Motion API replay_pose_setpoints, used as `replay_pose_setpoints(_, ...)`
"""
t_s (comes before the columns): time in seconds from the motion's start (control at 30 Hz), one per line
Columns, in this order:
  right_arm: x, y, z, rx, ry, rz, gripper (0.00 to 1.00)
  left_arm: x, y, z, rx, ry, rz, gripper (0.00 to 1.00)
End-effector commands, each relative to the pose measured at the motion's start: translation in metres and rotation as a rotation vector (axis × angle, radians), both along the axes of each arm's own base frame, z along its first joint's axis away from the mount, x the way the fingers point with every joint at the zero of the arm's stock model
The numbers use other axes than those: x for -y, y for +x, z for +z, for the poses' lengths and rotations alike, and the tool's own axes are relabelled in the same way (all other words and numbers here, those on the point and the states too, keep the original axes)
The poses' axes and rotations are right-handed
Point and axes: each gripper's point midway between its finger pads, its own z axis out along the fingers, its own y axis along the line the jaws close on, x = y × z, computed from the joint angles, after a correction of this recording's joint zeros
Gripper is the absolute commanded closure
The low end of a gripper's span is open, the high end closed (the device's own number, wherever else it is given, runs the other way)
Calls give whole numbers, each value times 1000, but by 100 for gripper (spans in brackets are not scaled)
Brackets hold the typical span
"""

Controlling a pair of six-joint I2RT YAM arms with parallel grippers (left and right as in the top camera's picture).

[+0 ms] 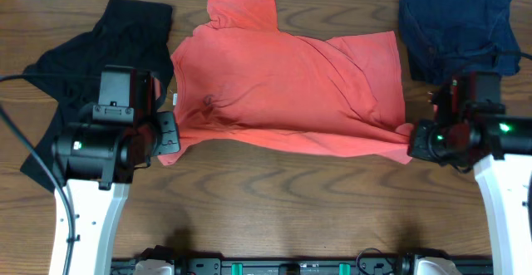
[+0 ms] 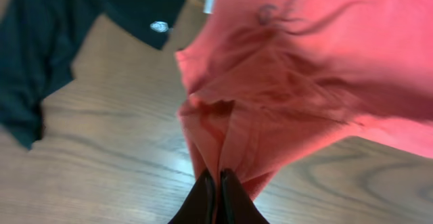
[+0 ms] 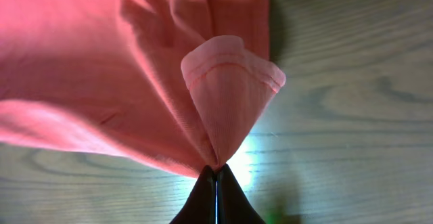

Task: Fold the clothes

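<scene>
Coral-red T-shirt (image 1: 291,84) lies wrinkled and spread, left hand (image 2: 216,183) and right hand (image 3: 216,173) each pinching a bunched corner.

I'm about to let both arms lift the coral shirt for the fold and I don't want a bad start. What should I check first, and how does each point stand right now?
1. Left gripper shut on the coral T-shirt at its near-left corner: ok.
2. Right gripper shut on the near-right corner: ok.
3. Both fabric layers caught in each pinch: cannot tell.
4. Shirt lying smooth: not ok. It is creased across the middle and bunched at the far edge.
5. Black garment free of the shirt: cannot tell. Their edges meet on the left.
6. Navy garment free of the shirt: cannot tell. It lies right beside the shirt's edge.
</scene>
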Motion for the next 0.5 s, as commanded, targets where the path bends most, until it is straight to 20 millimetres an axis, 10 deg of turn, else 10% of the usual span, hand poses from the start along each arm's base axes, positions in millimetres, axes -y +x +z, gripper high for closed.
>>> replay_pose_setpoints(0.0, 13, -6, 15, 48, -10, -66, 99, -20, -7, 16, 69, 63, 107, 94)
replay_pose_setpoints(0.47, 17, -33, 22, 26, -11, -92, 99, -19, -45, 47, 207, -12, 141, 94)
